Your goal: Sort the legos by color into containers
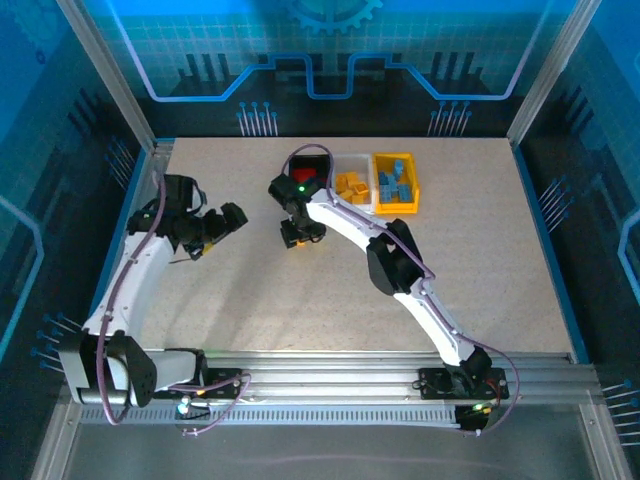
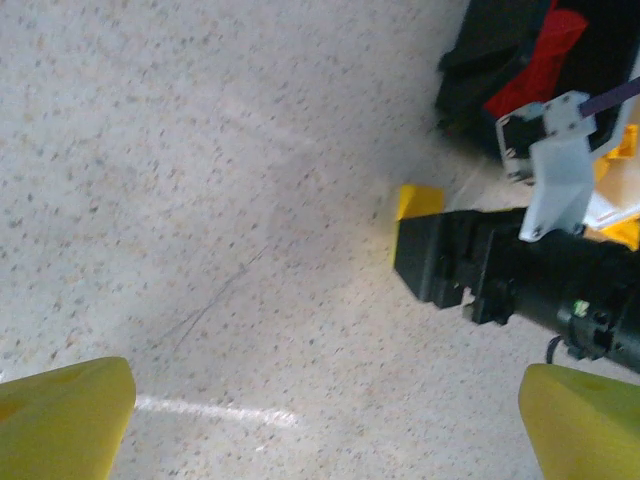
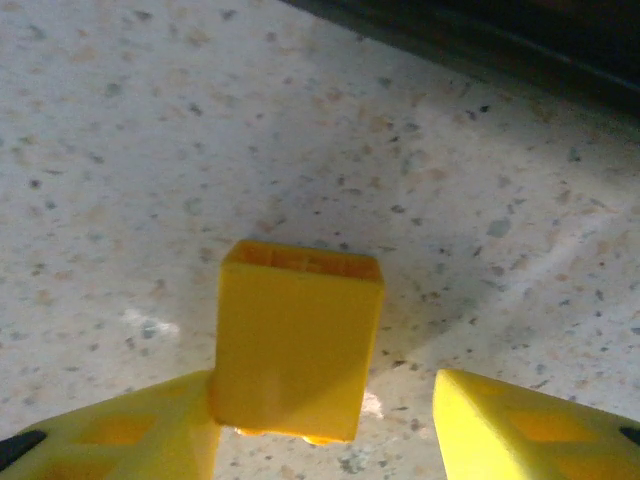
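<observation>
Right gripper (image 3: 322, 392): jaws parted, orange-yellow brick (image 3: 298, 340) standing between them, touching the frame-left finger, clear of the other. Left gripper (image 2: 320, 410): jaws wide over table (image 2: 200, 180). Upper centre of the top view: black bin (image 1: 326, 166), white bin (image 1: 352, 160), yellow bin (image 1: 379, 186) in a row.

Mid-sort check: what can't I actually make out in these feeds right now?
- Right wrist view: orange brick loses its lower-left corner to the frame-left finger.
- Top view: right gripper covers that brick; its arm hides part of the black bin and its contents.
- Left wrist view: right gripper hides most of the brick.
</observation>
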{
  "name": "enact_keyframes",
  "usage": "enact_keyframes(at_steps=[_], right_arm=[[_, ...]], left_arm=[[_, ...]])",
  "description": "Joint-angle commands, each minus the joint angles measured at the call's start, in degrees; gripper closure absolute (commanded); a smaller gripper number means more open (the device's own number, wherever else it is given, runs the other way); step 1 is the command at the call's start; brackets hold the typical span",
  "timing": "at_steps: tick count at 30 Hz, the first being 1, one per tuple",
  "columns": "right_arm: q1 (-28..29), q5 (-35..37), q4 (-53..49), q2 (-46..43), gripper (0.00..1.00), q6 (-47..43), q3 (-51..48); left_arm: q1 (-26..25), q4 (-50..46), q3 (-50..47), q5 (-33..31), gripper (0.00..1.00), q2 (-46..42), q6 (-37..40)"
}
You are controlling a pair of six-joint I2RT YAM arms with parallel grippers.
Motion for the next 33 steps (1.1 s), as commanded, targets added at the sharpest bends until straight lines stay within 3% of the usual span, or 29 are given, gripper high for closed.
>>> enact_keyframes(at_steps=[1,8,13,16,18,22,26,33], right_arm=[[-0.2,2.4,0.0,1.2,0.42,0.0,1.8],[0.0,0.5,0.0,6.7,0.46,0.8,8.5],[0.0,0.7,0.0,5.9,0.6,1.2,6.8],[0.0,0.5,1.5,1.9,0.74,0.6,3.5],[-0.2,-1.0,1.8,-1.2,0.78,0.4,2.5],[-1.6,-3.8,1.5,-9.6,0.79,0.4,1.1],[-6.5,-6.0,1.9,-16.8,0.77,0.5,-1.0],[-17.1,-5.2,4.6,-14.9,0.75,-2.6,0.5]], left_arm=[[-0.1,-0.1,-1.0,-0.9,0.01,-4.3,-0.3],[-0.1,-1.8,-1.4,-1.5,0.01,-4.4,0.8],[0.0,-1.9,-1.5,-2.1,0.01,-4.1,1.3],[0.0,-1.3,-1.8,-2.8,0.01,-3.8,1.3],[0.0,-0.8,-1.9,-2.9,0.01,-3.7,1.1],[0.2,0.2,-1.9,-4.2,0.01,-4.0,0.7],[0.2,2.3,-2.4,-5.0,0.01,-4.8,1.0],[0.3,8.0,-5.3,-12.1,0.01,-7.3,1.5]])
